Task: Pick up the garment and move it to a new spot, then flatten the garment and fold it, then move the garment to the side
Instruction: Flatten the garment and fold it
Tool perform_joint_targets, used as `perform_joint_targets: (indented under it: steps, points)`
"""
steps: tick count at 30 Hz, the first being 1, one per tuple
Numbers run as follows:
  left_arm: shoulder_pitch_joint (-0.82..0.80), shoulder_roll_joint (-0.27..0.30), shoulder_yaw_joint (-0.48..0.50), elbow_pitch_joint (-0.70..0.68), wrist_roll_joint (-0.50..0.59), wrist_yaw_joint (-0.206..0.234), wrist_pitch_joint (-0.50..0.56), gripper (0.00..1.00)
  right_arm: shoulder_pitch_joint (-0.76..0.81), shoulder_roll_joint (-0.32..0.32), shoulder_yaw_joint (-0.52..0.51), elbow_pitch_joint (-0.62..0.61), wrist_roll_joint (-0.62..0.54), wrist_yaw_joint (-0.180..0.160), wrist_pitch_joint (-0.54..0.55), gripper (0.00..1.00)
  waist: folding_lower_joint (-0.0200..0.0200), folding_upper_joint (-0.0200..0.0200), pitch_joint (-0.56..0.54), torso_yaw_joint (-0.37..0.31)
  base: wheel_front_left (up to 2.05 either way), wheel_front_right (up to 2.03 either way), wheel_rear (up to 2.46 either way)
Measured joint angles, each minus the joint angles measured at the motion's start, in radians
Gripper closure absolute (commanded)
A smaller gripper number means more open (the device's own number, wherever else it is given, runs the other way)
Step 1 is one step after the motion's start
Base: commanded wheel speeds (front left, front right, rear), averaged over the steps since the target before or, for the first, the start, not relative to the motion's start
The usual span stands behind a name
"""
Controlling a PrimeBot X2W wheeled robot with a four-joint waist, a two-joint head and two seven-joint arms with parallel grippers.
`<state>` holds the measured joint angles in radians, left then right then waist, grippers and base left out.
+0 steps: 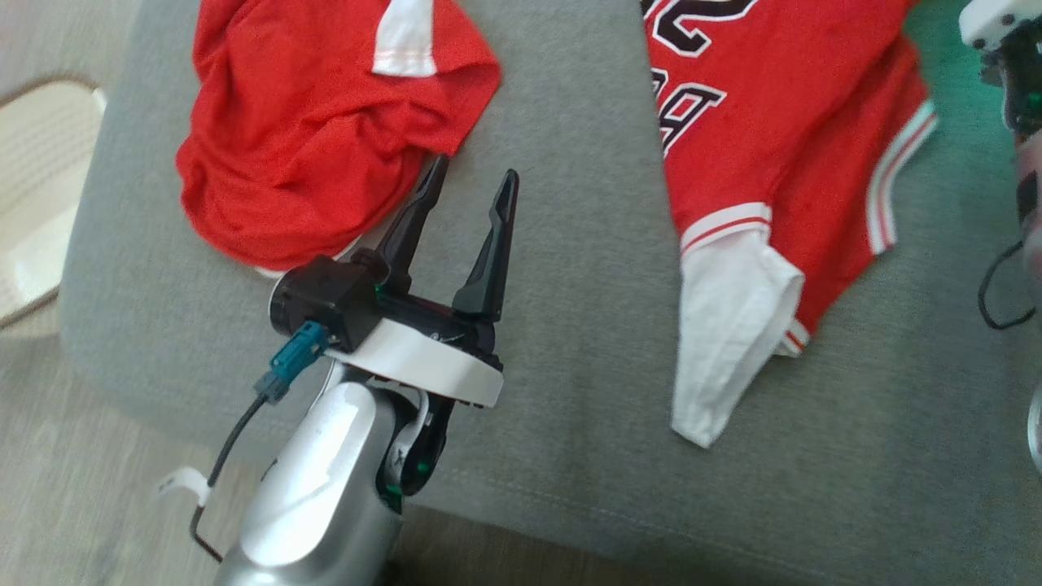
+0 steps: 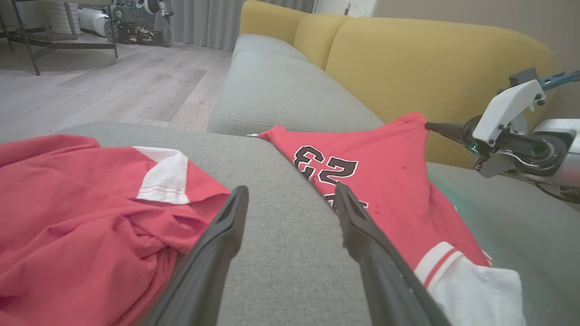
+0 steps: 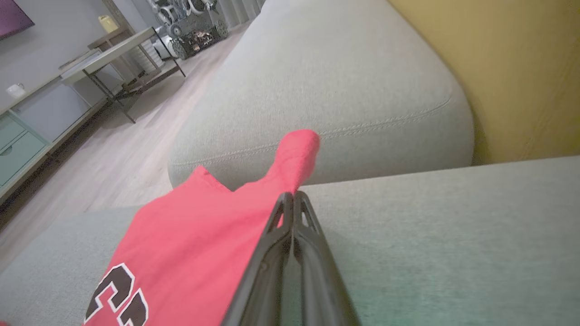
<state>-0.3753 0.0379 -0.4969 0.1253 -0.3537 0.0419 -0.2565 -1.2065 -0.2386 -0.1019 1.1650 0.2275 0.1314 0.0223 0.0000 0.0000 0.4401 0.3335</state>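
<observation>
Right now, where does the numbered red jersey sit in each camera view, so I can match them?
Head view: numbered jersey at upper right, cut by the top edge.
Left wrist view: numbered jersey right of centre, far corner lifted.
Right wrist view: numbered jersey at lower left, beside the shut fingers.
Shared landmark: the grey seat cushion beneath it.

Bare grey cushion (image 1: 570,244) lies open between the crumpled red shirt (image 1: 309,146) and the jersey (image 1: 773,122).
</observation>
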Motion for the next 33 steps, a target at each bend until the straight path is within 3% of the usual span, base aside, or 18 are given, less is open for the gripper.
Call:
perform_joint_targets:
  steps: [5,10,14,18,26,29,30,33]
  points:
    - [0.018,0.000,0.018,0.008,0.015,-0.007,0.000,0.00,0.018,-0.025,0.009,-0.014,0.022,0.000,-0.070,1.00,0.0000,0.0000,-0.053,-0.055,0.00,0.00,0.00]
    - [0.066,0.000,0.031,0.017,0.034,-0.008,0.000,0.00,0.072,-0.106,-0.002,-0.040,0.007,0.000,-0.124,1.00,0.0000,0.0001,-0.112,-0.123,0.00,0.00,0.00]
    - [0.091,0.001,0.047,0.020,0.036,-0.008,0.000,0.00,0.143,-0.151,-0.043,-0.061,-0.004,0.000,-0.129,1.00,0.0000,0.0000,-0.154,-0.182,0.00,0.00,0.00]
    - [0.103,0.001,0.061,0.021,0.045,-0.008,0.000,0.00,0.241,-0.152,-0.074,-0.104,-0.017,0.000,-0.117,1.00,0.0000,0.0001,-0.190,-0.239,0.00,0.00,0.00]
    - [0.129,0.002,0.068,0.026,0.053,-0.016,0.000,0.00,0.481,-0.108,-0.212,-0.237,-0.087,0.000,-0.060,1.00,-0.0001,0.0001,-0.241,-0.331,0.00,0.00,0.00]
    - [0.128,0.002,0.071,0.026,0.063,-0.016,0.000,0.00,0.583,-0.051,-0.302,-0.335,-0.124,0.000,-0.026,1.00,-0.0001,0.0001,-0.256,-0.360,0.00,0.00,0.00]
    - [0.129,0.002,0.072,0.028,0.063,-0.017,0.000,0.00,0.645,-0.002,-0.357,-0.416,-0.150,0.000,0.000,1.00,-0.0001,0.0001,-0.264,-0.376,0.00,0.00,0.00]
    - [0.129,0.002,0.075,0.030,0.064,-0.020,0.000,0.00,0.727,0.074,-0.408,-0.536,-0.186,0.000,0.057,1.00,-0.0001,0.0001,-0.274,-0.396,0.00,0.00,0.00]
